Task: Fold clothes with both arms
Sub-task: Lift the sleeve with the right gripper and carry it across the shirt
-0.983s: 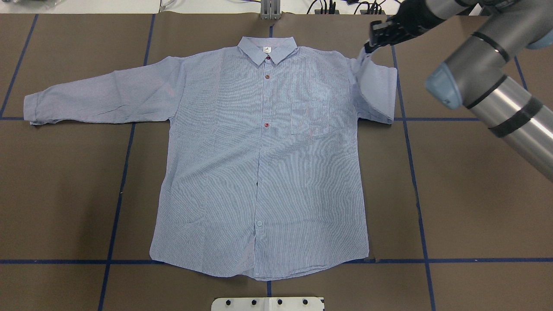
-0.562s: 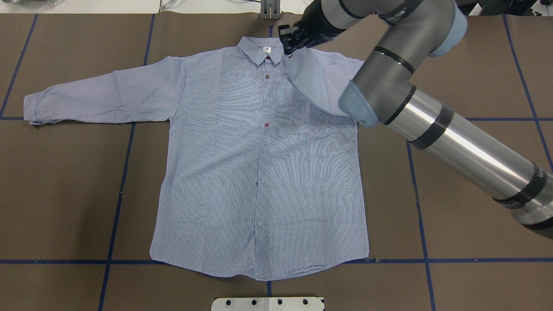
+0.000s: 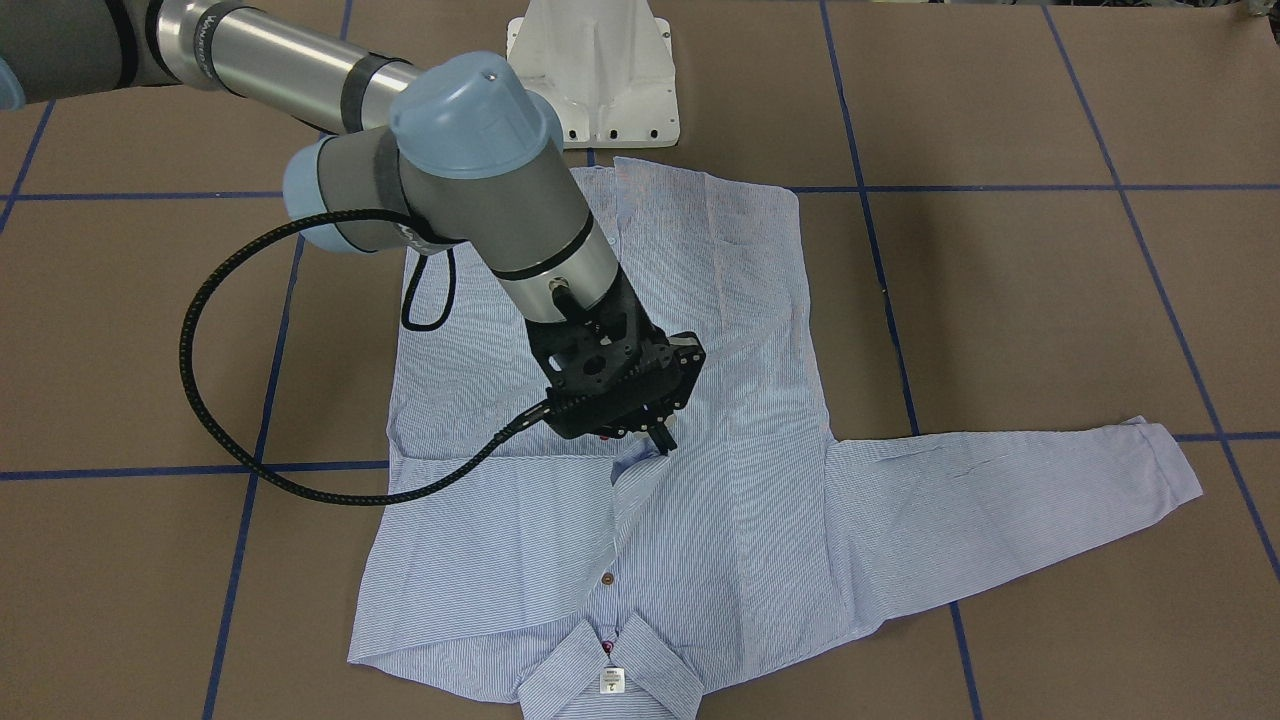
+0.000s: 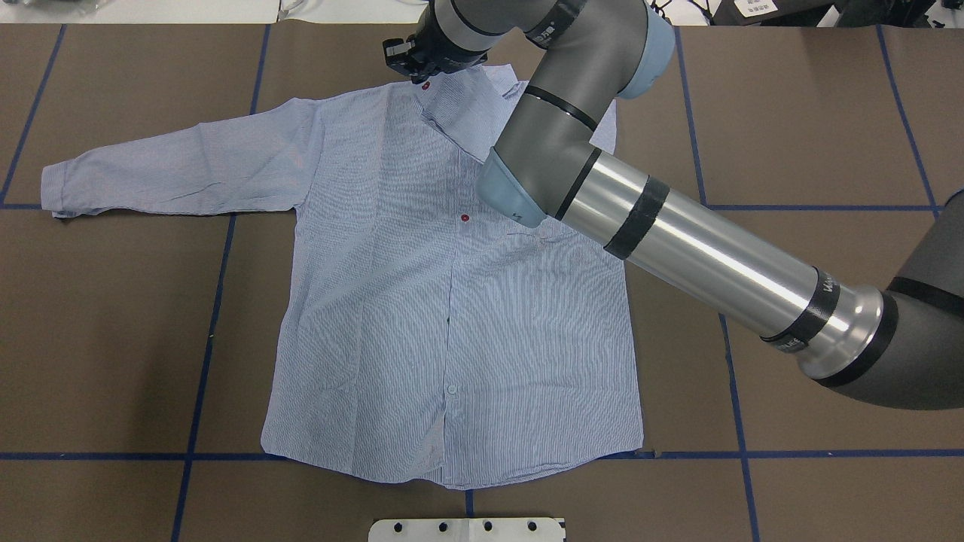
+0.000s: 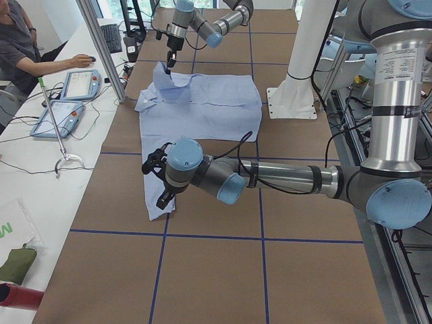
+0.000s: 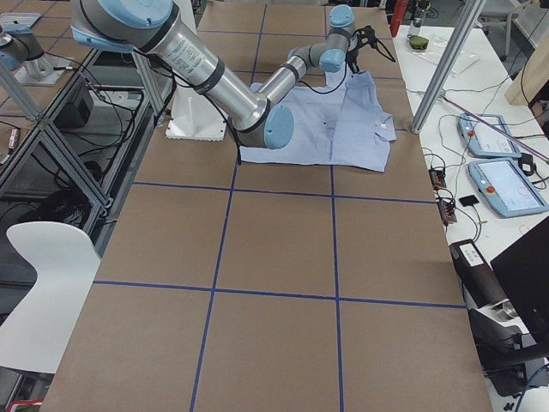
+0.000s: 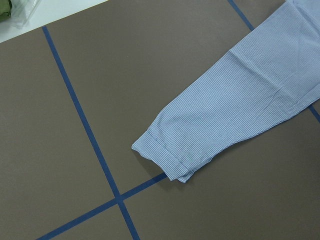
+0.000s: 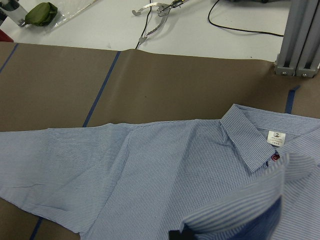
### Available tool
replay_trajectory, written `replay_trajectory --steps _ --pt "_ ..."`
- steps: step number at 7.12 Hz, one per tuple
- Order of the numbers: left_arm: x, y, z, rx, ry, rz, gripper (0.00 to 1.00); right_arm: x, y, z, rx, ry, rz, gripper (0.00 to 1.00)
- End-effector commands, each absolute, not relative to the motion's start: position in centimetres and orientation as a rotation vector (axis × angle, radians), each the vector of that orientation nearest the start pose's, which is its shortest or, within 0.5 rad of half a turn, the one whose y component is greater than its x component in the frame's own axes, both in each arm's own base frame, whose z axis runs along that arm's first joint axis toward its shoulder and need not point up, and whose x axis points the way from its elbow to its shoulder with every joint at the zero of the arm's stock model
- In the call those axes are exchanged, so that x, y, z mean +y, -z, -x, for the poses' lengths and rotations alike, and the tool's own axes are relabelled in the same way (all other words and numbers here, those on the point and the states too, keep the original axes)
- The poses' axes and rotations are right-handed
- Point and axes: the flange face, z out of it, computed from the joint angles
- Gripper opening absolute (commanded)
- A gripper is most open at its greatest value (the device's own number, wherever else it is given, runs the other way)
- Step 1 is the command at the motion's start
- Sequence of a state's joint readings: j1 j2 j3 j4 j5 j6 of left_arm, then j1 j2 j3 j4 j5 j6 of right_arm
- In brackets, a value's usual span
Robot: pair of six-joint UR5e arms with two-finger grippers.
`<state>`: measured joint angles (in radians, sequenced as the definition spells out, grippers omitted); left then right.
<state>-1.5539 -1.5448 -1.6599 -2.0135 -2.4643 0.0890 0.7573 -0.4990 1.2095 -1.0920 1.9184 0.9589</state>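
One shirt (image 4: pixel 376 316), thin light blue cloth with fine white stripes, lies front-up and flat on the table (image 4: pixel 98 339). The table is covered in matte brown paper with a grid of blue tape lines (image 4: pixel 205 361).

- Outstretched sleeve (image 4: pixel 173 165): flat and lightly creased. Its cuff (image 7: pixel 167 162) lies near a tape crossing.
- Left gripper (image 5: pixel 156 181): hangs over that cuff. It shows only in the side views, with its jaws wide open.
- Body: straight placket with a dark red button (image 4: pixel 465 217) and a gently curved hem.
- Folded sleeve (image 4: pixel 459 113): lies across the chest, its end raised in a peak near the collar (image 3: pixel 610 670).
- Right gripper (image 3: pixel 660 438): black, clamped on that raised end.
- Right arm (image 4: pixel 700 256): a smooth silver tube with grey joints. Seen from overhead, it hides the chest pocket and part of the collar.
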Motion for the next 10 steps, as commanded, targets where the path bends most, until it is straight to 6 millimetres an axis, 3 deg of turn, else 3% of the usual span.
replay_trajectory --steps 1,3,4,5,7,9,10 --pt "-49.9 -56.9 4.6 0.86 -0.324 -0.502 1.0 -61.7 -4.6 54.6 -1.064 0.076 -0.512 0.0" --pt "-49.9 -56.7 4.6 0.861 -0.325 -0.506 1.0 -60.8 -5.8 59.5 -1.006 0.088 -0.481 0.0" --pt "-50.0 -56.3 4.6 0.868 -0.297 -0.499 1.0 -59.7 -5.4 63.7 -0.954 0.086 -0.495 0.0" --pt "-50.0 -56.3 4.6 0.872 -0.288 -0.495 1.0 -59.2 -5.9 65.6 -0.923 0.086 -0.491 0.0" --pt "-50.0 -56.4 4.5 0.873 -0.287 -0.492 1.0 -58.7 -7.8 67.3 -0.887 0.091 -0.479 0.0" --pt "-50.1 -56.3 4.5 0.874 -0.287 -0.49 1.0 -58.4 -7.5 67.7 -0.895 0.093 -0.482 0.0" --pt "-50.2 -56.3 4.5 0.874 -0.287 -0.491 1.0 -58.1 -6.4 67.7 -0.923 0.094 -0.509 0.82"
